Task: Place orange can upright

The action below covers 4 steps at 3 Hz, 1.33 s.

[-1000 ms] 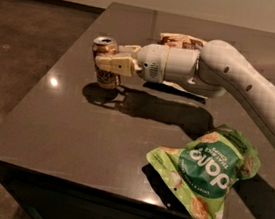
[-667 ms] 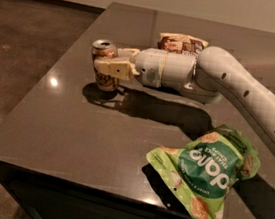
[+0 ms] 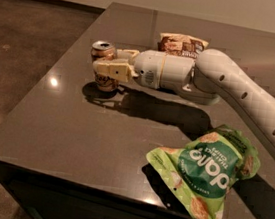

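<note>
The orange can (image 3: 104,53) stands upright on the dark table (image 3: 74,128) at its left side, silver top with pull tab facing up. My gripper (image 3: 109,65) reaches in from the right and its cream fingers (image 3: 113,69) are open at the can's middle. The can's base rests on the tabletop; its lower label shows below the fingers. The white arm stretches back to the right edge of the view.
A green snack bag (image 3: 206,170) lies flat near the table's front right. A brown snack bag (image 3: 182,44) lies behind the arm at the back. The table's left and front edges drop to the floor.
The arm and can have shifted very slightly; the can stays upright by the gripper at the same spot on the table.
</note>
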Each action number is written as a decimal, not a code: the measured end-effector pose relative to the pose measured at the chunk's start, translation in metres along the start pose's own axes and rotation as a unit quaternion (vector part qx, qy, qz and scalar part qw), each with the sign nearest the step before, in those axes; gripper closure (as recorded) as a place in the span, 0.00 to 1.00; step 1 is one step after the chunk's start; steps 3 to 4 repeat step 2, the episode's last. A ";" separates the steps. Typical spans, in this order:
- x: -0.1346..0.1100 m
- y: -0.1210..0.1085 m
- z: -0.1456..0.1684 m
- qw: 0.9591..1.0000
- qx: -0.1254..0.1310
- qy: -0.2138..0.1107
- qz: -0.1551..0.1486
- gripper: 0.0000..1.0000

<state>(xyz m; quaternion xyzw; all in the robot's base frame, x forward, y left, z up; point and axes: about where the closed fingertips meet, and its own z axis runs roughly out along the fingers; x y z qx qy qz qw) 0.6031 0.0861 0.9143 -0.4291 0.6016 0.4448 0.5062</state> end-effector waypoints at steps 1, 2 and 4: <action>-0.001 0.002 0.003 1.000 -0.003 0.000 0.000 0.00; -0.001 0.002 0.003 1.000 -0.003 0.000 0.000 0.00; -0.001 0.002 0.003 1.000 -0.003 0.000 0.000 0.00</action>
